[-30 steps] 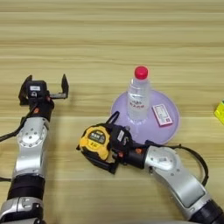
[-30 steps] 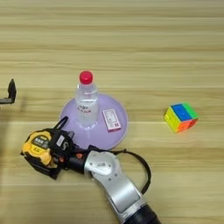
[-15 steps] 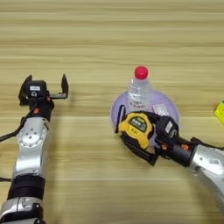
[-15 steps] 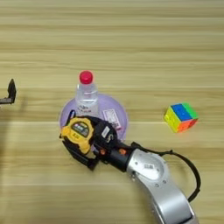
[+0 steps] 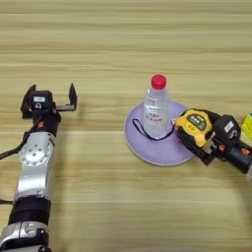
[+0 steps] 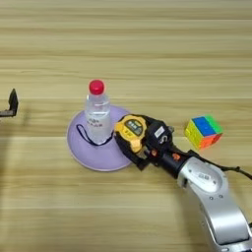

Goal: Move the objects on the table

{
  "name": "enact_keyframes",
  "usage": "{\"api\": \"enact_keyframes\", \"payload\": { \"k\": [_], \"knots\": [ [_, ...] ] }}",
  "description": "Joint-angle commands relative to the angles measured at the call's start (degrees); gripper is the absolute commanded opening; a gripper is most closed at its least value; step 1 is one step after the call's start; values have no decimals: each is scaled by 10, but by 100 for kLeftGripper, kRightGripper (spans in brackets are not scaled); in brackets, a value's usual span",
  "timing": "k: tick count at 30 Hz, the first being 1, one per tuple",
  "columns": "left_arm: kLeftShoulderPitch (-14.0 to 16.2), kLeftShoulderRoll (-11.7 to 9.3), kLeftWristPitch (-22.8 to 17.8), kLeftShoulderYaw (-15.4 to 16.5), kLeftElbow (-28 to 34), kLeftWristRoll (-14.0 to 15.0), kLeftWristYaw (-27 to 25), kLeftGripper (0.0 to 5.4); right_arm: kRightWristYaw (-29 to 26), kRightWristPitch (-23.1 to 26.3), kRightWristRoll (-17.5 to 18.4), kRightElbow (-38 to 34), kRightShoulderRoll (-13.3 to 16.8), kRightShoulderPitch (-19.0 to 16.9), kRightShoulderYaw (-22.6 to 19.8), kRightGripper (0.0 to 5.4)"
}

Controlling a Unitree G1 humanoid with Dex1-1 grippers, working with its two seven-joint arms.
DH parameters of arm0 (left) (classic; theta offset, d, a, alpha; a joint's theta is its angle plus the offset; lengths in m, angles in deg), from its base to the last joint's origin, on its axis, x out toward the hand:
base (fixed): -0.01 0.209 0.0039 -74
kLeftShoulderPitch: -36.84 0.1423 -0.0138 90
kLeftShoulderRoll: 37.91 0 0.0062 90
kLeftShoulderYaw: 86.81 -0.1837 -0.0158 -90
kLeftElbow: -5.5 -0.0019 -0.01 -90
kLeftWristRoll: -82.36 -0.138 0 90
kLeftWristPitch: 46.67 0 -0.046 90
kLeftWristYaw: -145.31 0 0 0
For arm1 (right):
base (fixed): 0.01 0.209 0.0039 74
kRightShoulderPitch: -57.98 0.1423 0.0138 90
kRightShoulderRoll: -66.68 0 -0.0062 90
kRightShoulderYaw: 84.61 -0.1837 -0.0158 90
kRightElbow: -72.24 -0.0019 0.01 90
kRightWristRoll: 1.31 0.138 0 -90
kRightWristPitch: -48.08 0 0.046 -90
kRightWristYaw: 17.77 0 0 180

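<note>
Right gripper [image 6: 134,142] clamps our one tape [image 6: 131,132] beside one bottle [image 6: 97,116]; one cube [image 6: 203,131]; left gripper [image 5: 50,97] gapes, idle.

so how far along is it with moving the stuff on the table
Partway. The water bottle already stands on the purple plate. In hand: the right gripper holds the tape measure at the plate's right edge, its strap on the plate. The puzzle cube sits untouched on the table. The left gripper is open, off to the left.
</note>
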Motion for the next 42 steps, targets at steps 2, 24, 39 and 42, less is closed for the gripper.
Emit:
{"api": "enact_keyframes", "payload": {
  "k": [2,24,39,42],
  "knots": [
    [-6,-5,-3,1,-8,-2,-1,540,49,2,12,38,-23,59,-46,413],
    [-3,-10,0,4,-13,1,-8,540,210,-193,-124,501,-87,295,-39,413],
    [-1,-10,0,4,-12,1,-8,540,225,-191,-129,564,-85,293,-47,413],
    [0,-10,0,4,-12,2,-8,540,223,-188,-127,567,-88,290,-46,413]
  ]
}}
